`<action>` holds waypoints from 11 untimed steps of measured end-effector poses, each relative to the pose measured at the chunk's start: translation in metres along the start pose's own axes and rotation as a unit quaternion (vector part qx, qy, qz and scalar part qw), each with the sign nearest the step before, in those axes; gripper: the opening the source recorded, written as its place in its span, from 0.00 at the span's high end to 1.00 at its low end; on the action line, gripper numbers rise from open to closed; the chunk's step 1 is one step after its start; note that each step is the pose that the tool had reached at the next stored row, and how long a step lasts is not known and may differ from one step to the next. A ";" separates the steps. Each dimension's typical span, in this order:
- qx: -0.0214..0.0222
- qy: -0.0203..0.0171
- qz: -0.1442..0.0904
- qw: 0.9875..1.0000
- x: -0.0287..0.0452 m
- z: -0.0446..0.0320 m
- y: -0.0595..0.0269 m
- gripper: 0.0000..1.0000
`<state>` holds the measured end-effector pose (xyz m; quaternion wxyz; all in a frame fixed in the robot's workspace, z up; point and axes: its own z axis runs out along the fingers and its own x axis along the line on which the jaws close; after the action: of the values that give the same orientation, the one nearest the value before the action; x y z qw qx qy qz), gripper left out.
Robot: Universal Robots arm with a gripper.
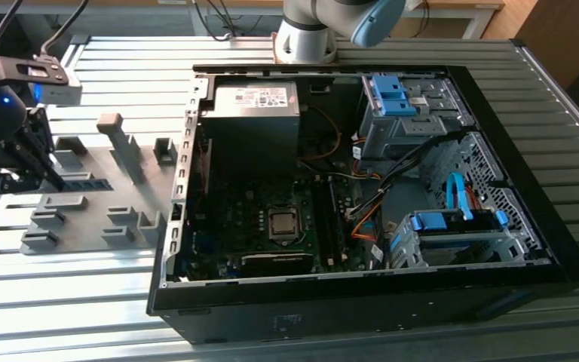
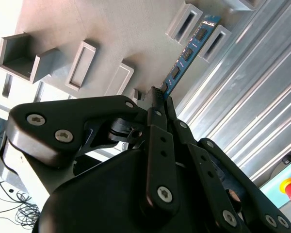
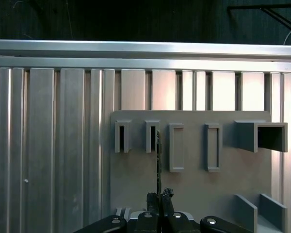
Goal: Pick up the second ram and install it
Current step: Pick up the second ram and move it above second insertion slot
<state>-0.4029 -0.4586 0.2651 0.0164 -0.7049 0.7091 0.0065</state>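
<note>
The gripper (image 2: 157,93) has its jaws clamped on one end of the second ram (image 2: 186,53), which juts straight beyond them. In the exterior view both hang at nine o'clock of the computer case (image 1: 370,309).

A ribbed aluminium desk (image 1: 68,317) spreads beneath the claw (image 2: 157,94) and all round it, its long grooves catching bright glare. Ahead of the claw, in the first wrist view, the desk's raised edge rail (image 3: 145,48) gives onto darkness. Well apart, across the desk, stands pale wooden furniture (image 1: 561,34)
</note>
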 end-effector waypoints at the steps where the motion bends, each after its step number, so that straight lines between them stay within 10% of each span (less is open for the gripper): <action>1: 0.000 0.000 0.000 1.000 0.0000 -0.0006 0.0000 0.86; 11: 0.000 0.000 0.000 1.000 -0.0002 -0.0069 -0.0001 0.86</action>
<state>-0.4029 -0.4586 0.2720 0.0164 -0.7049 0.7091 0.0065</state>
